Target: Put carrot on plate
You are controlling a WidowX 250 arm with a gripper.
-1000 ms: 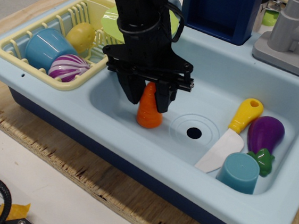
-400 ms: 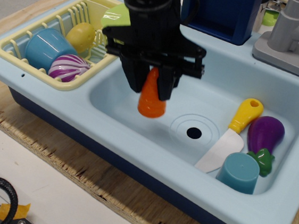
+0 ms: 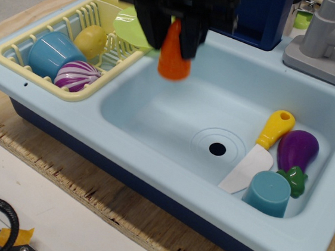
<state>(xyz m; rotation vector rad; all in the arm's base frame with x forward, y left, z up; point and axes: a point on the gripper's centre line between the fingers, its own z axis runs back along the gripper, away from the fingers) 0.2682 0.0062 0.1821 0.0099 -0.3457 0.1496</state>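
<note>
The claw (image 3: 175, 37) pinches the carrot (image 3: 174, 59), apparently hanging point-up between its fingers.

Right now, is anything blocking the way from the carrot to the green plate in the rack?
Nothing visible does. The gripper holds the carrot above the sink, and the plate stands just left in the yellow rack.

Below the black matt tool (image 3: 173, 33), the carrot (image 3: 174, 57) and sink (image 3: 157, 109) look like smooth glossy plastic; the worktop (image 3: 49, 167) edge is rough raw wood.
</note>
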